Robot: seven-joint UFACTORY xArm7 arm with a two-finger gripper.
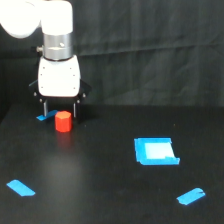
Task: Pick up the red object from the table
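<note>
Exterior view: arm (52,30) is seen at upper left, wrist pointed straight down, white gripper (60,107) hung vertical over the table (100,165). Two dark fingers (46,107) are held apart, one on each side of the red object's top; fingertips appear level with its upper edge, contact cannot be confirmed. Red object (63,121) is stood upright on the table, below and between the fingers, slightly toward the view's right of gripper centre. A small blue tape piece (44,117) is seen just beside the cylinder on the view's left, partly hidden under the left-hand finger. Blue square patch (155,151) is placed well apart, toward the view's right. One tape strip (20,187) is laid near the bottom-left edge, another (191,196) near bottom right. Wide bare black surface is left between cylinder and patch. Dark curtain (150,50) is hung behind, close to the table's far edge.
</note>
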